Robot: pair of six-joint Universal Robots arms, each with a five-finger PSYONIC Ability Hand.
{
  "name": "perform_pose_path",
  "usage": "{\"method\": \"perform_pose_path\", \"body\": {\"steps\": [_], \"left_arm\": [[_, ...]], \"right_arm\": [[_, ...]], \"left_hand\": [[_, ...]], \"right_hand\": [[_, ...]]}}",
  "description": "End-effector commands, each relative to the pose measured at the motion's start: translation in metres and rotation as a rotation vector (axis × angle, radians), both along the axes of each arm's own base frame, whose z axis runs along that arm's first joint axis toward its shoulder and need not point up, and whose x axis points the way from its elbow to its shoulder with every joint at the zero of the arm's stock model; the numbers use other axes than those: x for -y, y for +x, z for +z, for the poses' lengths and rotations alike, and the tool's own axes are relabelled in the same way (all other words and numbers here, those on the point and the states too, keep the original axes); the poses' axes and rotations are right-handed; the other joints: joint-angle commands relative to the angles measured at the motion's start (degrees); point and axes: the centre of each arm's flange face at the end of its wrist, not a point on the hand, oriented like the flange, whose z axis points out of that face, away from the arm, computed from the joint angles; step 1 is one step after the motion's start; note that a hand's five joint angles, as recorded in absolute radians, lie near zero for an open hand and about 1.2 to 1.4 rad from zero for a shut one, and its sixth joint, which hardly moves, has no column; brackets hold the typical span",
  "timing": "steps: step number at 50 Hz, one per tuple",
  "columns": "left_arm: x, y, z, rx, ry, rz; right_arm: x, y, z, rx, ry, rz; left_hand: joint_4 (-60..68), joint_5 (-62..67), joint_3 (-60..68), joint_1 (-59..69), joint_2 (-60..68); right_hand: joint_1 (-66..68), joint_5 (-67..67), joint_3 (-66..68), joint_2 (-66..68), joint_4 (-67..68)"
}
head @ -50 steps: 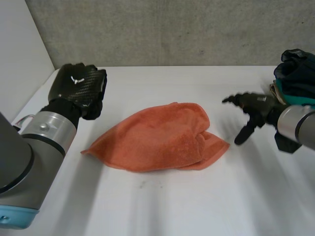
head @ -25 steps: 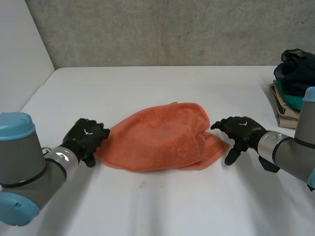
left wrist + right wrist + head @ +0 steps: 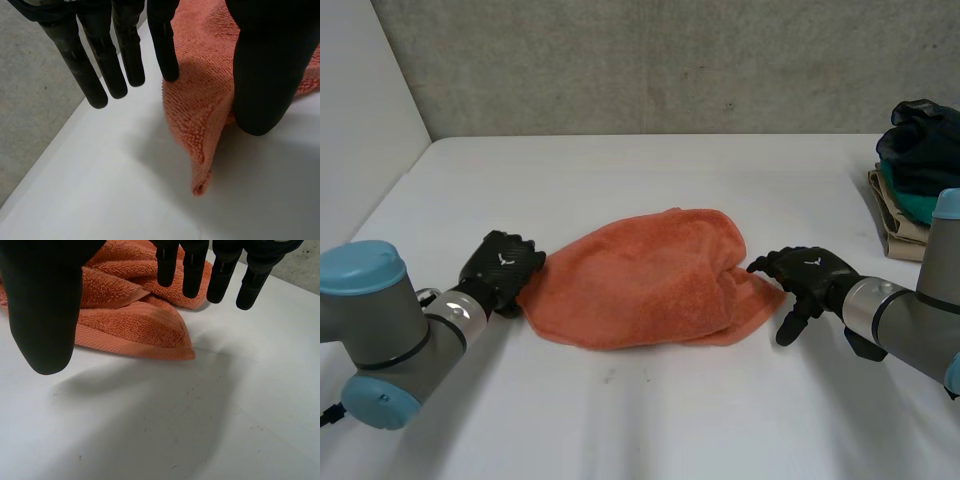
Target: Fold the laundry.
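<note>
An orange towel point(image 3: 642, 276) lies crumpled in a loose heap on the middle of the white table point(image 3: 650, 420). My left hand point(image 3: 503, 268) rests at the towel's left corner. In the left wrist view its fingers point(image 3: 102, 60) are straight and spread, and the towel's pointed corner point(image 3: 200, 120) lies between them and the thumb, not pinched. My right hand point(image 3: 807, 276) hovers at the towel's right corner. In the right wrist view its fingers point(image 3: 192, 265) hang straight above the hemmed corner point(image 3: 145, 337), apart from it. Both hands are open.
A pile of dark, teal and beige clothes point(image 3: 918, 170) sits at the table's far right edge. A grey wall runs along the back. The table's left edge lies close behind my left arm.
My left hand came down from a raised, curled pose to the towel's left corner and straightened its fingers. My right hand dropped and moved in to the right corner.
</note>
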Motion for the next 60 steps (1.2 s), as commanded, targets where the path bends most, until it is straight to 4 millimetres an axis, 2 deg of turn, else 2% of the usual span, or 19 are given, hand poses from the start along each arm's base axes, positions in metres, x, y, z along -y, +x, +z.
{"method": "perform_pose_path", "body": {"steps": [1,3,8,15,18,25,29,34,41,43,44,45,46,48,52,53,56,59,60], "left_arm": [[0.01,-0.003,-0.003,-0.006,-0.005,-0.011],[0.012,-0.004,0.0,-0.014,-0.014,-0.01],[0.022,-0.005,0.024,-0.064,-0.079,0.036],[-0.001,-0.013,0.106,-0.339,-0.158,0.102],[-0.011,-0.014,0.128,-0.403,-0.181,0.097],[-0.048,-0.015,0.198,-0.481,-0.312,0.04],[-0.059,-0.014,0.233,-0.524,-0.4,0.02],[-0.07,-0.02,0.263,-0.567,-0.456,0.012],[-0.083,-0.031,0.28,-0.6,-0.467,-0.011],[-0.086,-0.032,0.284,-0.608,-0.477,-0.007],[-0.086,-0.032,0.285,-0.611,-0.482,0.0],[-0.086,-0.03,0.286,-0.612,-0.487,0.009],[-0.085,-0.028,0.287,-0.616,-0.494,0.028],[-0.084,-0.026,0.289,-0.619,-0.502,0.049],[-0.085,-0.019,0.295,-0.63,-0.527,0.084],[-0.086,-0.017,0.298,-0.63,-0.537,0.088],[-0.08,-0.003,0.303,-0.598,-0.579,0.136],[-0.07,0.009,0.299,-0.528,-0.604,0.186],[-0.067,0.012,0.296,-0.511,-0.605,0.199]], "right_arm": [[0.001,-0.001,0.0,-0.001,-0.001,-0.005],[0.003,-0.003,0.001,-0.004,-0.007,-0.014],[0.007,-0.004,0.006,-0.008,-0.036,-0.038],[0.018,-0.009,0.032,-0.018,-0.107,-0.115],[0.014,-0.007,0.033,-0.022,-0.056,-0.107],[0.017,0.0,0.036,0.04,0.048,-0.103],[0.025,0.016,0.025,0.108,0.099,-0.086],[0.008,0.058,0.006,0.138,0.15,0.018],[0.013,0.094,-0.014,0.272,0.122,0.032],[0.014,0.099,-0.018,0.3,0.12,0.031],[0.015,0.101,-0.017,0.312,0.116,0.027],[0.017,0.101,-0.015,0.32,0.104,0.017],[0.019,0.1,-0.013,0.321,0.094,0.006],[0.023,0.096,-0.004,0.318,0.058,-0.021],[0.032,0.083,0.053,0.312,-0.149,-0.062],[0.036,0.069,0.084,0.292,-0.257,-0.079],[0.041,0.032,0.129,0.162,-0.45,-0.089],[0.039,0.01,0.149,0.026,-0.554,-0.071],[0.03,0.005,0.16,-0.044,-0.6,-0.028]], "left_hand": [[24.4,24.3,24.8,24.4,24.7],[45.5,45.4,45.9,45.6,45.9],[47.5,47.4,47.9,47.5,47.8],[47.5,47.4,47.9,47.5,47.8],[47.5,47.4,47.9,47.5,47.8],[47.5,47.4,47.9,47.5,47.8],[47.5,47.4,47.9,47.5,47.8],[47.5,47.4,47.9,47.5,47.8],[47.5,47.4,47.9,47.5,47.8],[47.5,47.4,47.9,47.5,47.8],[47.5,47.4,47.9,47.5,47.8],[47.5,47.4,47.9,47.5,47.8],[47.5,47.4,47.9,47.5,47.8],[47.5,47.4,47.9,47.5,47.8],[47.5,47.4,47.9,47.5,47.8],[47.5,47.4,47.9,47.5,47.8],[47.5,47.4,47.9,47.5,47.8],[47.5,47.4,47.9,47.5,47.8],[47.5,47.4,47.9,47.5,47.8]], "right_hand": [[4.3,3.2,3.9,4.2,3.7],[4.5,3.3,4.0,4.4,3.9],[4.0,2.8,3.5,3.9,3.4],[0.8,-0.4,0.3,0.7,0.2],[1.1,0.0,0.7,1.0,0.5],[2.0,0.8,1.5,1.8,1.3],[3.5,2.3,3.0,3.4,2.8],[3.5,2.3,3.0,3.4,2.8],[4.1,3.0,3.7,4.0,3.5],[12.7,11.5,12.2,12.5,12.0],[24.7,23.6,24.3,24.6,24.1],[62.1,60.9,61.6,62.0,61.4],[62.5,61.3,62.0,62.3,61.8],[62.5,61.3,62.0,62.3,61.8],[62.5,61.3,62.0,62.3,61.8],[62.5,61.3,62.0,62.3,61.8],[62.5,61.3,62.0,62.3,61.8],[62.5,61.3,62.0,62.3,61.8],[62.5,61.3,62.0,62.3,61.8]]}}
